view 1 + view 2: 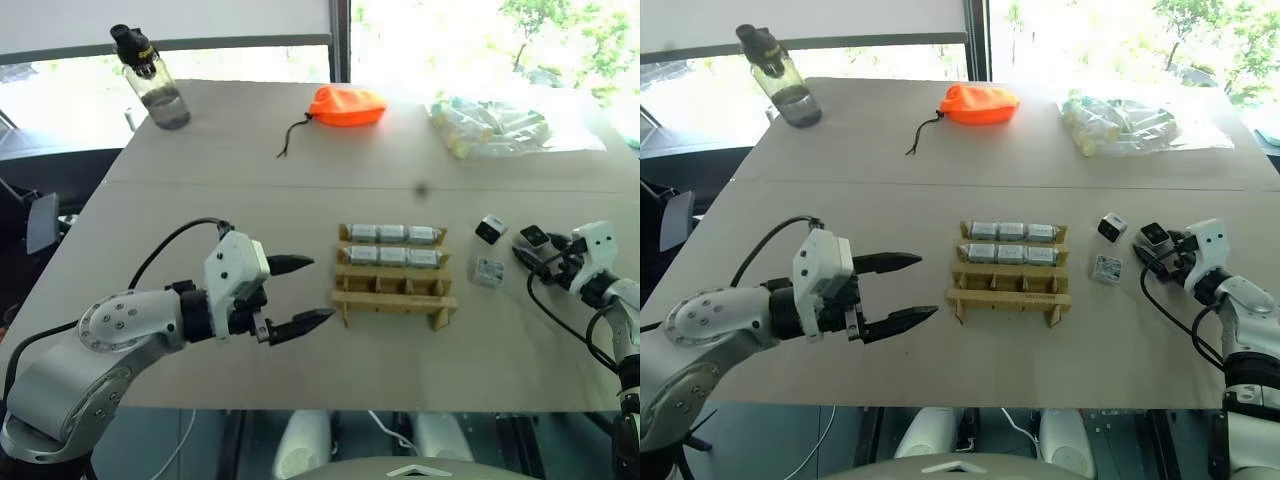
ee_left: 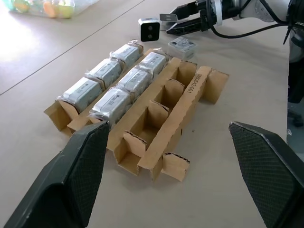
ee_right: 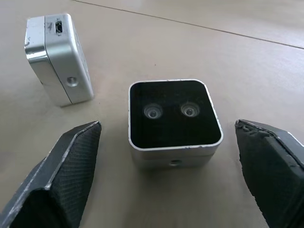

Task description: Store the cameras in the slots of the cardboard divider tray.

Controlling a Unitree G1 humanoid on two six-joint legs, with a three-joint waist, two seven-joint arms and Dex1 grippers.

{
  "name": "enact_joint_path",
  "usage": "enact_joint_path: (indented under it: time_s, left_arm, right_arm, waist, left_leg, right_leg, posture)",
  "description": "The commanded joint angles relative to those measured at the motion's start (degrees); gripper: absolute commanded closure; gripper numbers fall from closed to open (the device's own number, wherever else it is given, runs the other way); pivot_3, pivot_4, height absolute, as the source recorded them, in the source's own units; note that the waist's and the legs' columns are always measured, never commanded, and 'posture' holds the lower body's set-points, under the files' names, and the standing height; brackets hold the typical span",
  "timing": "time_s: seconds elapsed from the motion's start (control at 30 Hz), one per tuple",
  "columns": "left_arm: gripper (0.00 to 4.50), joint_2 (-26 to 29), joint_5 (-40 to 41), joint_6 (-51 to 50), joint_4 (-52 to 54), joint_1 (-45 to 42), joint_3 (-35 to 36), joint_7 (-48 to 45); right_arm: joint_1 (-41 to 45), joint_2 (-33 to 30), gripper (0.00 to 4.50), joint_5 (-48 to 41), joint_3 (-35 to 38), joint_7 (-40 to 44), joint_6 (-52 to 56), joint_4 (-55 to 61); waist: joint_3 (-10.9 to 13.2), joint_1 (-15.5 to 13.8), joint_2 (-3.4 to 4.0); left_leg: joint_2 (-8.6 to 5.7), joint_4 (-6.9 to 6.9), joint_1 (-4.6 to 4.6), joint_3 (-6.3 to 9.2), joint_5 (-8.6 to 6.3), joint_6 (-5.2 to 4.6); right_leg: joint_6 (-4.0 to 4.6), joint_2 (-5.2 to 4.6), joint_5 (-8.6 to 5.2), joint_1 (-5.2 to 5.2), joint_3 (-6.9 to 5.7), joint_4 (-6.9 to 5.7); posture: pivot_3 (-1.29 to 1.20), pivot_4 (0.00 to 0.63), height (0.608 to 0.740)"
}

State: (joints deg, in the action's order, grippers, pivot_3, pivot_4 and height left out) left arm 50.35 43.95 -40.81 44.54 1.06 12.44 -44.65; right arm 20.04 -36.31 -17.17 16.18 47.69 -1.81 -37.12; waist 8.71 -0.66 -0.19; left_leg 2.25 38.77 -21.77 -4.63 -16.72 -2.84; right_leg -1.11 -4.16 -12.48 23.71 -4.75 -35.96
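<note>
The left gripper [image 1: 299,296] hovers above the table [image 1: 250,180], just left of the cardboard divider tray [image 1: 393,300]. Its 2 black fingers are spread wide and nothing is between them. They point toward the tray but do not touch it.

The right gripper [image 1: 1152,247] is at the right side of the table, near 2 loose cameras. In the right wrist view its fingers [image 3: 57,180] are apart, 1 on each side of a camera that lies flat [image 3: 174,121] with its black face and 2 lenses upward. The fingers do not touch this camera; a gap shows on both sides. The other loose camera [image 3: 57,59] stands on its edge a little farther away, with a small port visible on its silver side.

The tray sits near the middle of the table. Its 2 rows farther from the robot hold 6 cameras [image 2: 107,71], 3 in each row, which look wrapped in clear film. The row nearest to the robot [image 2: 159,111] has 3 free slots.

In the head views the tips of the right gripper are small and partly covered by its cable, so it is hard to see there how they stand.

At the far edge of the table there are a water bottle [image 1: 152,80], an orange pouch [image 1: 347,105] and a clear plastic bag [image 1: 495,125]. The content of the bag is washed out by strong light.
</note>
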Motion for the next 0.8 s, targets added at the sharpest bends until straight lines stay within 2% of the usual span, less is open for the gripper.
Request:
enact_joint_path:
  time_s: [0.03, 0.07, 0.1, 0.3, 0.4, 0.5, 0.63, 0.8]
  left_arm:
    - [0.28, 0.4, 1.0, 0.3, 2.4, 0.9, 1.3, 0.2]
    - [0.28, 0.3, 1.5, 0.4, 1.9, 1.0, 1.6, -0.1]
    - [0.28, 0.3, 1.8, 0.5, 1.5, 1.1, 1.9, -0.4]
    - [0.28, 0.5, 1.5, 1.1, 0.2, 0.8, 1.4, -1.3]
    - [0.28, -1.2, 1.4, 1.4, -2.2, -0.6, 0.4, -0.6]
    - [0.28, -2.9, 2.4, 1.3, -3.7, -2.6, -1.5, -1.2]
    - [0.28, -4.7, 1.9, 1.7, -7.9, -7.3, -4.3, -2.9]
    - [0.28, -8.9, 1.9, -2.3, -15.8, -18.1, -9.0, -1.0]
  right_arm:
    - [0.2, -0.4, 1.88, -1.0, 1.3, 0.2, -0.6, 1.0]
    - [-0.2, -0.5, 2.38, -1.1, 1.4, 0.4, -0.8, 1.2]
    - [-0.5, -0.6, 2.68, -1.2, 1.6, 0.5, -0.8, 1.4]
    - [-2.4, -1.6, 2.67, -1.6, 2.5, 0.3, -2.0, 3.5]
    - [-3.7, -2.1, 2.67, -1.5, 3.2, -0.2, -4.7, 6.5]
    - [-6.6, -4.1, 2.67, 0.7, 1.9, 1.6, -11.0, 13.4]
    - [-11.3, -11.2, 2.67, 5.9, -0.8, 7.5, -20.8, 20.7]
    - [-7.2, -15.3, 2.67, 10.4, -2.5, 7.4, -33.3, 30.4]
  waist:
    - [0.0, 0.0, 0.00]
    - [0.0, 0.0, 0.00]
    - [0.0, 0.0, 0.00]
    - [0.0, -0.1, 0.00]
    - [0.0, -0.1, 0.02]
    - [0.1, -0.1, 0.13]
    - [0.1, -0.2, 0.18]
    - [0.3, 0.1, 0.16]
  left_leg:
    - [0.00, 0.00, 0.00, 0.00, 0.00, 0.00]
    - [0.00, 0.00, 0.00, -0.01, 0.00, 0.00]
    - [0.00, 0.00, 0.00, 0.00, 0.00, 0.00]
    - [0.00, 0.00, 0.00, 0.00, 0.01, 0.02]
    - [0.00, 0.00, 0.00, 0.01, 0.01, 0.02]
    - [-0.01, 0.01, 0.01, 0.00, 0.01, 0.02]
    - [-0.02, 0.02, 0.01, -0.02, 0.01, 0.02]
    - [0.03, 0.25, 0.03, -0.04, 0.03, 0.04]
  right_leg:
    - [0.00, 0.00, 0.00, 0.00, 0.00, 0.00]
    - [0.00, 0.00, 0.00, 0.00, 0.01, 0.00]
    - [0.00, 0.00, 0.00, 0.00, 0.00, 0.00]
    - [0.00, 0.00, 0.00, 0.00, -0.01, -0.01]
    - [0.00, 0.00, 0.00, 0.00, -0.01, -0.01]
    - [0.00, 0.00, 0.00, 0.00, 0.00, -0.03]
    - [-0.03, -0.01, 0.00, 0.00, 0.02, -0.03]
    - [-0.11, 0.07, -0.05, -0.01, -0.01, -0.20]
  posture:
    - [0.00, 0.150, 0.726]
    - [0.00, 0.150, 0.726]
    - [0.00, 0.150, 0.726]
    - [0.00, 0.150, 0.726]
    - [0.00, 0.150, 0.726]
    - [0.00, 0.150, 0.726]
    - [0.00, 0.150, 0.726]
    - [0.00, 0.150, 0.726]
